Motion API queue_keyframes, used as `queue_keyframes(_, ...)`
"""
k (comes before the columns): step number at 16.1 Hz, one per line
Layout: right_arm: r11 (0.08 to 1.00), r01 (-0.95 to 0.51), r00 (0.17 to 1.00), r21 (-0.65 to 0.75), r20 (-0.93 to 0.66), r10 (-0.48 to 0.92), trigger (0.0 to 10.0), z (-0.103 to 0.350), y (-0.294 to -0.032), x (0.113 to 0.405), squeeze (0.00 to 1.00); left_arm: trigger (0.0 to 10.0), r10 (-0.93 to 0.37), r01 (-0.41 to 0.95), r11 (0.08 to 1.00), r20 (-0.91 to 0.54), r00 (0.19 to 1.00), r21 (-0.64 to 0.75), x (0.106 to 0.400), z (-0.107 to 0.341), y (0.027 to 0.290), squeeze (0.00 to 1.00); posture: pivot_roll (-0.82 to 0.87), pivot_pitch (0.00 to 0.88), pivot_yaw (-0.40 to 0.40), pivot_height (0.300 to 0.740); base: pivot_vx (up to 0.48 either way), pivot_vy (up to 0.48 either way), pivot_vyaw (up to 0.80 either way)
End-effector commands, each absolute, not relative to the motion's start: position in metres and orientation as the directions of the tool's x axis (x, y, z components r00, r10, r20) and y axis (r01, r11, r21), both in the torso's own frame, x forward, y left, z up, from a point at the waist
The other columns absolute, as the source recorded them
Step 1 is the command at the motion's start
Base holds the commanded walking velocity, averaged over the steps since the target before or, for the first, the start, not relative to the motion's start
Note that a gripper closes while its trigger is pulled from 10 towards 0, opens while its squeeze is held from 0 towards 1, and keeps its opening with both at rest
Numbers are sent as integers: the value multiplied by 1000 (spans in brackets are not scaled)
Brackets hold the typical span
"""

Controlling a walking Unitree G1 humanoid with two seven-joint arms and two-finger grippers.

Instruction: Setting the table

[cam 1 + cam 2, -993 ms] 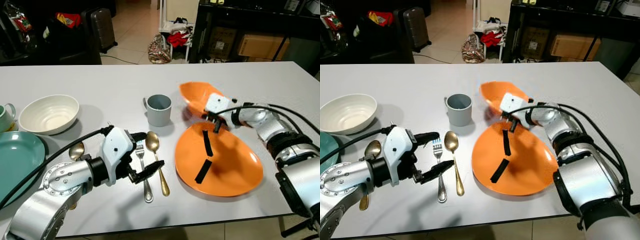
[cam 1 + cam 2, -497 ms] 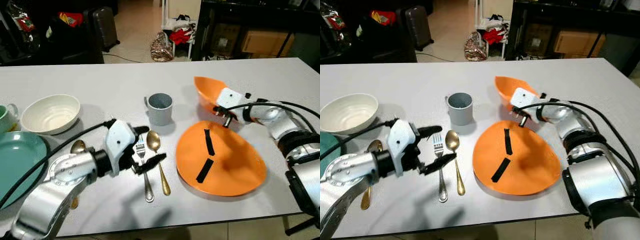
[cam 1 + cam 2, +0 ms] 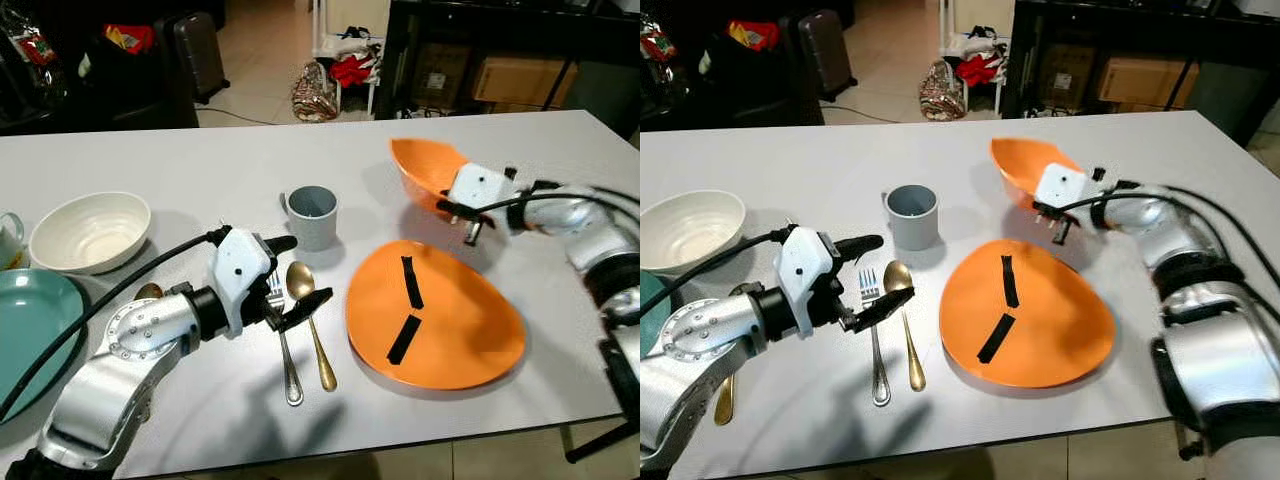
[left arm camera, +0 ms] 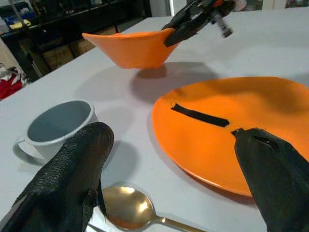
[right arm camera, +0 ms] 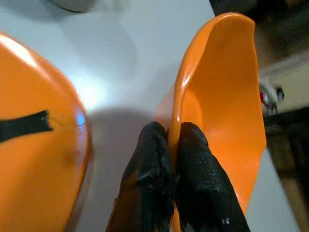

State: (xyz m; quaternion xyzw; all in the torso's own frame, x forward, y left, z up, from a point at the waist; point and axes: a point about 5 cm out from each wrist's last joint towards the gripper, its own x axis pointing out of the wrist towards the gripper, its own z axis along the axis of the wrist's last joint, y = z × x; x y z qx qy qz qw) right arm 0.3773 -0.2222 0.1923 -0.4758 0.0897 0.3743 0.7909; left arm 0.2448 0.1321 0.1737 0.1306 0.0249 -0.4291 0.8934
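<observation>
a: right gripper (image 5: 171,145) is pinching the rim of the orange bowl (image 3: 428,172), one finger inside the wall, one outside, pressed tight on it. the bowl looks lifted and tilted, just beyond the orange plate (image 3: 440,340), on the far side of it.

b: left side?

a: left gripper (image 3: 287,280) has its fingers spread wide and holds nothing. it hovers low over the fork (image 3: 283,335) and the gold spoon (image 3: 309,320), which lie side by side between the arm and the plate. grey mug (image 3: 312,217) stands just behind them.

b: plate has black marks?

a: two black strips (image 3: 408,308) lying on it, can't tell what they are. further to the robot's left there's a white bowl (image 3: 90,230), a teal plate (image 3: 35,325) and another spoon (image 3: 148,292) partly under the arm.

b: step?

a: my read — bowl is being carried to go on the orange plate, not set down yet.

b: risks?

a: thin rim pinch on a tilted bowl, so it could rotate or slip out if the arm swings fast. if it comes down tilted it may land on edge, rock, and shove the plate. also the spread left fingers sit right above the cutlery — any drop or sweep would knock the fork and spoon out of line or nudge the mug.
</observation>
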Motion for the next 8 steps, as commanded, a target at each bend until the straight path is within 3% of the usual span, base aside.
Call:
queue_keyframes(1, 197, -663, 680, -722, -472, 561, 0, 209, -216, 376, 0, 10000, -756, 767, 600, -152, 636, 227, 246, 175, 132, 0, -93, 0, 17, 740, 0, 0, 0)
queue_keyframes(4, 43, -715, 571, -698, -548, 611, 0, 218, -213, 345, 0, 10000, -749, 759, 611, -147, 646, 224, 241, 174, 134, 0, -106, 0, 6, 740, 0, 0, 0)
queue_keyframes(8, -64, -781, 452, -621, -634, 628, 0, 210, -202, 297, 0, 10000, -752, 764, 605, -153, 641, 225, 238, 174, 134, 0, -111, 0, 9, 740, 0, 0, 0)
